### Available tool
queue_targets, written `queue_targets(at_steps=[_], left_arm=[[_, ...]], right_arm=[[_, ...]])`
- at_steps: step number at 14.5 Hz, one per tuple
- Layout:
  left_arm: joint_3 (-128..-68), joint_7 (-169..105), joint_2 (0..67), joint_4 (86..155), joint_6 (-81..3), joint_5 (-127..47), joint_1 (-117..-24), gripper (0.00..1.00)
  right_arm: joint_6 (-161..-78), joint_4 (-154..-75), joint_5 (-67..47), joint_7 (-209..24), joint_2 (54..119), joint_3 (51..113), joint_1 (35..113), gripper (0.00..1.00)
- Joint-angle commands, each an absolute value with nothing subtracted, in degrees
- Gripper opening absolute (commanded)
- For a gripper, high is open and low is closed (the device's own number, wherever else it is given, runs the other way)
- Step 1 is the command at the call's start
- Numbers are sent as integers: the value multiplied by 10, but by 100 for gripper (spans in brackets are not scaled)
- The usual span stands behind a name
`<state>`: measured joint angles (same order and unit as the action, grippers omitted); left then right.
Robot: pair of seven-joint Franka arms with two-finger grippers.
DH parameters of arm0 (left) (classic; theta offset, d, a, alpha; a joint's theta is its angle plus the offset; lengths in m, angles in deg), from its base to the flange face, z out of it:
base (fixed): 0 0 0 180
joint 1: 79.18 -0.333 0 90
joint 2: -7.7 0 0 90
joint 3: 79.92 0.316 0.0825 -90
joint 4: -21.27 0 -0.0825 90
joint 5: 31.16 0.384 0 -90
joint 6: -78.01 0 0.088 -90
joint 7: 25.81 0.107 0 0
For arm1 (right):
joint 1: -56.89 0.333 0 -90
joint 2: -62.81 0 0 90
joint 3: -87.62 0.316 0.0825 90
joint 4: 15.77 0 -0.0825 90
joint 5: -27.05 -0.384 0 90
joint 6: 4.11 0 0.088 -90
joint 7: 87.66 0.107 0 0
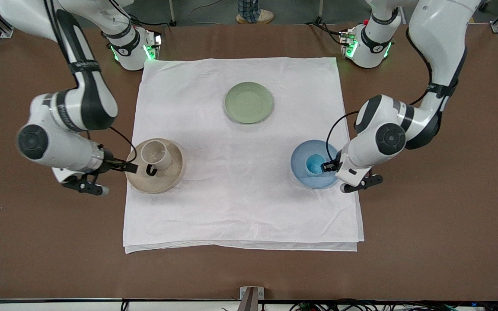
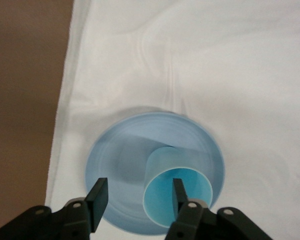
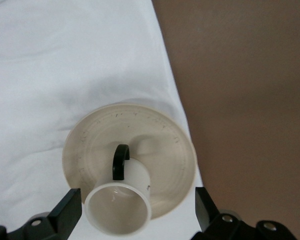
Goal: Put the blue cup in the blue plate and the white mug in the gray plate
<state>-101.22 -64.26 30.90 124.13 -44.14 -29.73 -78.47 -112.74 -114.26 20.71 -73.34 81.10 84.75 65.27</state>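
Note:
The blue cup [image 1: 314,164] stands upright in the blue plate [image 1: 301,154], toward the left arm's end of the table. My left gripper [image 1: 330,166] is open at the cup. In the left wrist view one finger [image 2: 178,192] is over the cup's [image 2: 176,199] mouth and the other [image 2: 97,200] is outside it, over the plate [image 2: 120,155]. The white mug [image 1: 155,155] stands upright on the gray plate [image 1: 175,172], its dark handle [image 3: 121,162] over the plate [image 3: 162,145]. My right gripper [image 3: 136,209] is wide open, a finger on each side of the mug [image 3: 118,207], not touching it; it also shows in the front view [image 1: 129,167].
A sage-green plate [image 1: 248,102] lies empty on the white cloth [image 1: 240,203], farther from the front camera than the other two plates. The cloth covers the middle of the brown table [image 1: 439,216]. Both arms hang low over the cloth's side edges.

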Motion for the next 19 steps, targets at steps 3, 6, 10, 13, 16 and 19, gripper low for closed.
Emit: queue_targets(at_steps=[3, 6, 10, 13, 16, 19], left_arm=[[-1008, -595, 228, 1110, -271, -276, -835, 100], [-1012, -495, 191, 1048, -176, -206, -867, 100], [-1012, -387, 129, 1041, -103, -222, -902, 100], [-939, -335, 78, 1062, -83, -238, -848, 100], [-828, -280, 21, 1118, -76, -297, -781, 100], [-831, -289, -7, 1144, -75, -299, -777, 100]], right_arm=[[-1007, -1023, 218, -947, 814, 855, 533, 100], [-939, -951, 220, -944, 816, 852, 513, 100], [-909, -927, 256, -801, 810, 861, 533, 100], [-869, -926, 263, -741, 790, 865, 555, 100], [-866, -951, 256, -800, 750, 864, 558, 100], [-874, -1005, 260, -824, 701, 866, 558, 100]])
